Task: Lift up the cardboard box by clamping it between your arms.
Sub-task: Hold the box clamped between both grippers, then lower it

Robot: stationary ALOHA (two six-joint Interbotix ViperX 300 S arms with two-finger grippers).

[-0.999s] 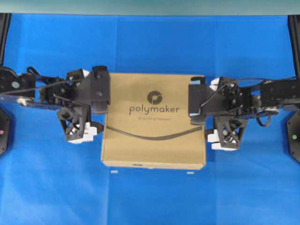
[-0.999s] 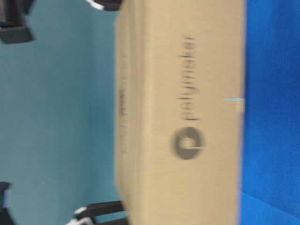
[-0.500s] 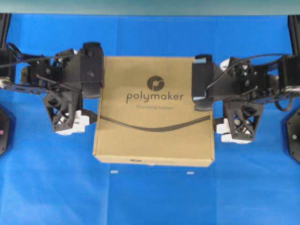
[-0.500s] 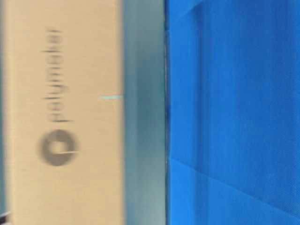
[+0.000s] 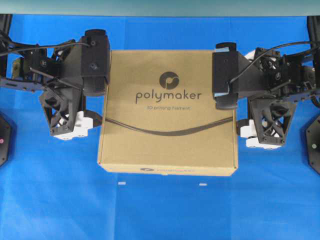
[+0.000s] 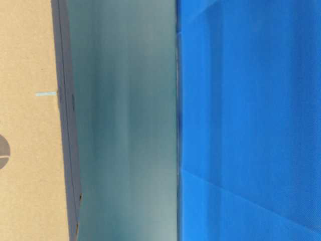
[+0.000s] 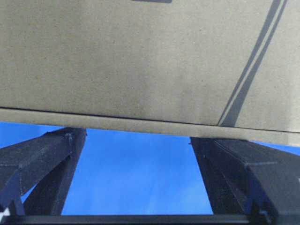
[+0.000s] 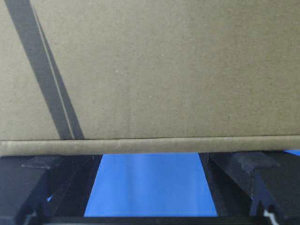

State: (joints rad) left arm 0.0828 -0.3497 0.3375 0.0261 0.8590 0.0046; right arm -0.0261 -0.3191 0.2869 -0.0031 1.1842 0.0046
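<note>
Overhead logo, wrists show cardboard box (image 7: 140, 61) top

The cardboard box (image 5: 167, 112) has risen off the blue table (image 5: 160, 210): from overhead it now looks larger, and in the table-level view it has drawn away from the cloth. Both arms, left (image 5: 70, 70) and right (image 5: 265, 80), climbed alongside it, seemingly spreading outward.

cardboard box (image 5: 167, 112) fills gap between arms; blue cloth (image 5: 160, 210) around open.
</note>
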